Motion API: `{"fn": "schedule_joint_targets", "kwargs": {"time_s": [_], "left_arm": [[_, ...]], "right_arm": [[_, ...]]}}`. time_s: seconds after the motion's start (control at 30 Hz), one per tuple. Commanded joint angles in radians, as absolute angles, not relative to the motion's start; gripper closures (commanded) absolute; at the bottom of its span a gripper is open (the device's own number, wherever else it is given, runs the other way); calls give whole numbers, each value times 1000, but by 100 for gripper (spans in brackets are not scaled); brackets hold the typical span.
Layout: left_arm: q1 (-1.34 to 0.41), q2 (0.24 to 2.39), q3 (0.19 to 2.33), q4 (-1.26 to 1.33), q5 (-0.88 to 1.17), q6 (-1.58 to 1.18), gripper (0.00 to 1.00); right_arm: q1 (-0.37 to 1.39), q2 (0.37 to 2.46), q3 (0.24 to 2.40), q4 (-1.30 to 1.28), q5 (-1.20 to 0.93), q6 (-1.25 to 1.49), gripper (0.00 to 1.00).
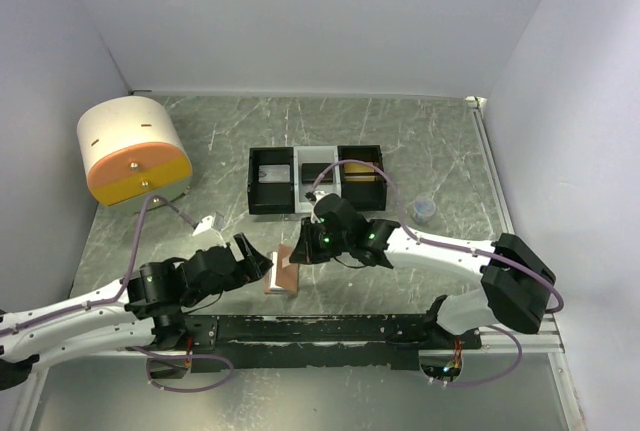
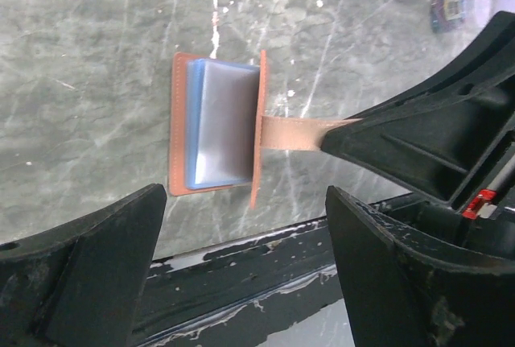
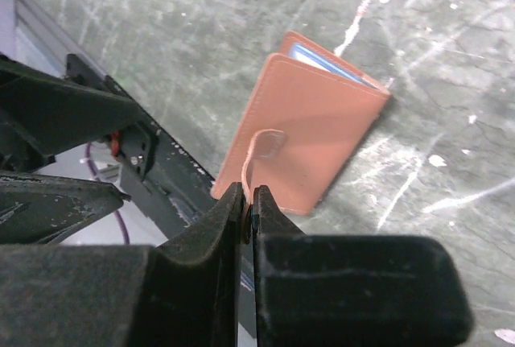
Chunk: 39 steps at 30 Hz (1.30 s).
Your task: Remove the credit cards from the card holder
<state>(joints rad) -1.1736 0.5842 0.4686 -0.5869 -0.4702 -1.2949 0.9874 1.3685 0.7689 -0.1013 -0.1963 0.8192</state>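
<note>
The salmon-orange card holder [image 1: 283, 273] [image 2: 181, 130] [image 3: 322, 121] lies on the table near the front edge, its flap stood up on edge. Inside it, a pale grey credit card [image 2: 225, 117] sits in the light blue lining, whose edge [image 3: 326, 61] shows past the flap. My right gripper [image 1: 298, 251] [image 3: 249, 196] is shut on the holder's strap [image 2: 294, 132] [image 3: 261, 150], holding the flap up. My left gripper [image 1: 256, 257] [image 2: 245, 202] stands open just left of the holder, with nothing between its fingers.
A black-and-white three-compartment tray [image 1: 315, 179] stands behind the holder. A round white and orange container [image 1: 135, 151] is at the far left. A small clear cup [image 1: 424, 210] sits to the right. The black front rail [image 1: 320, 329] runs beside the holder.
</note>
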Motion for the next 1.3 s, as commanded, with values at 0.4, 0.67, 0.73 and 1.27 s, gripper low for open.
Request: {"fn": "schedule_joint_targets", "kwargs": {"time_s": [0.4,0.67,0.73,1.27], "left_arm": [[-1179,807,466,-304,-329,-1156,9],[-1178,974,481,-142,-292,-1125,10],[-1178,996,490,-135,-294,-1118,10],[-1178,1090,511,-167,-372,-1131,12]], "right_arm": [[789,1198,530,-161,-160,803,100],[737,1193,426,-124,-183,771,100],[735,1201,419,-112,-182,768,100],[728,1206,367,-88,-174,785,100]]}}
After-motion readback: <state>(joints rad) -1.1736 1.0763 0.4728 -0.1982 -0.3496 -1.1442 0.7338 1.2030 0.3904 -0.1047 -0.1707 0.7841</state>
